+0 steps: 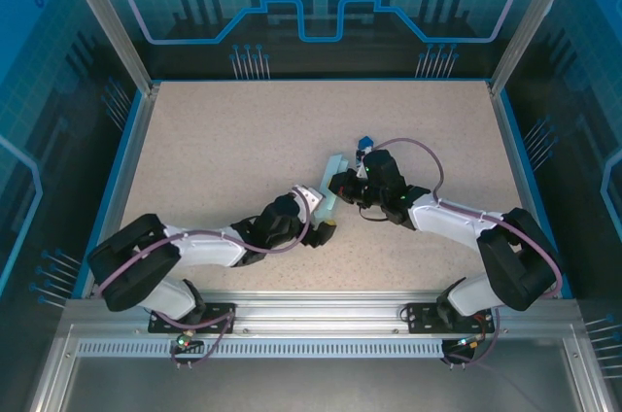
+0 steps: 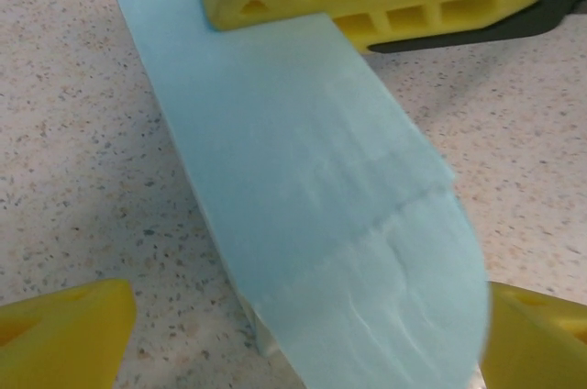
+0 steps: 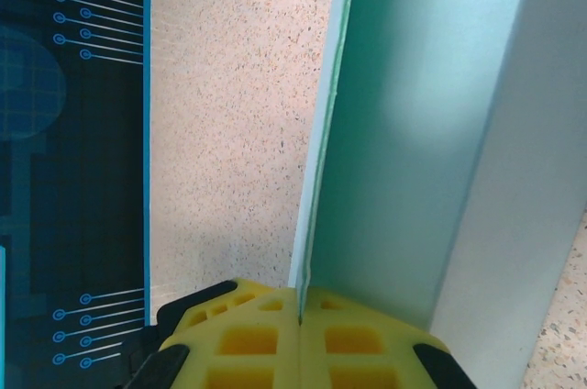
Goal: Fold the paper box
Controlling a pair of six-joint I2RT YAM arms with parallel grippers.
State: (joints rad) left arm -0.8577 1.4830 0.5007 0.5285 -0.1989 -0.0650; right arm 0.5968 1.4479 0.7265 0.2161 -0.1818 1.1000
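Paper box [image 1: 332, 188], pale blue card, sits near the middle of the table [image 1: 243, 140] between both arms. Left gripper [image 2: 307, 329] straddles its rounded flap with jaws spread wide; right gripper [image 3: 300, 311] is clamped on the card's edge.

The worktop [image 1: 243, 130] is lying flat inside a blue rim, showing a pale beige surface flecked with dark specks. The paper box [image 1: 330, 200] is sitting on it as a long, narrow, pale blue form, with bare surface spreading away from the paper box on every side. Close up, the paper box [image 2: 303, 178] is stretching across the speckled worktop [image 2: 73, 178] and casting a soft shadow along its left side. Just beyond the far end of the paper box, slightly to the right, a small dark blue object [image 1: 364, 144] is showing; it is too small to tell whether it is resting on the surface.
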